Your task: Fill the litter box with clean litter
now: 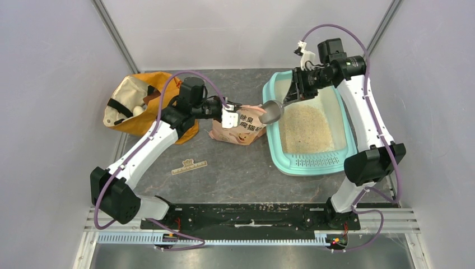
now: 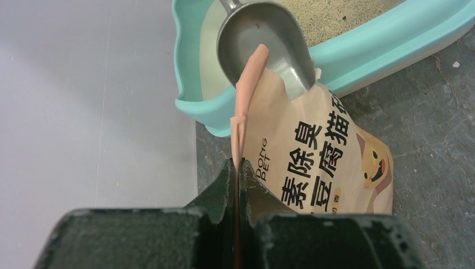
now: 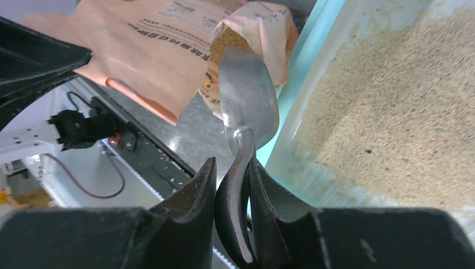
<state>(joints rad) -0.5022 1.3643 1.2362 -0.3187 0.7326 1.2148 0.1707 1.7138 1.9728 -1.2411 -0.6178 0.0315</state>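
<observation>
My left gripper (image 2: 237,166) is pinched tight on the top edge of the pink pouch (image 2: 319,162), which sits just ahead of it. My right gripper (image 3: 232,168) is clamped on the handle of the metal scoop (image 3: 248,95), whose bowl reaches forward to the pouch mouth. The litter box (image 3: 299,84) lies just to that gripper's right, with clean litter (image 3: 392,112) spread across its floor.

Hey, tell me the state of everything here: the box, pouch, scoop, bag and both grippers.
litter box: upright, partly filled with litter.
pouch: open, top edge pinched.
scoop: empty, tip at pouch mouth.
left gripper: jaws shut on pouch.
right gripper: jaws shut on scoop handle.
orange bag: lying open.
</observation>
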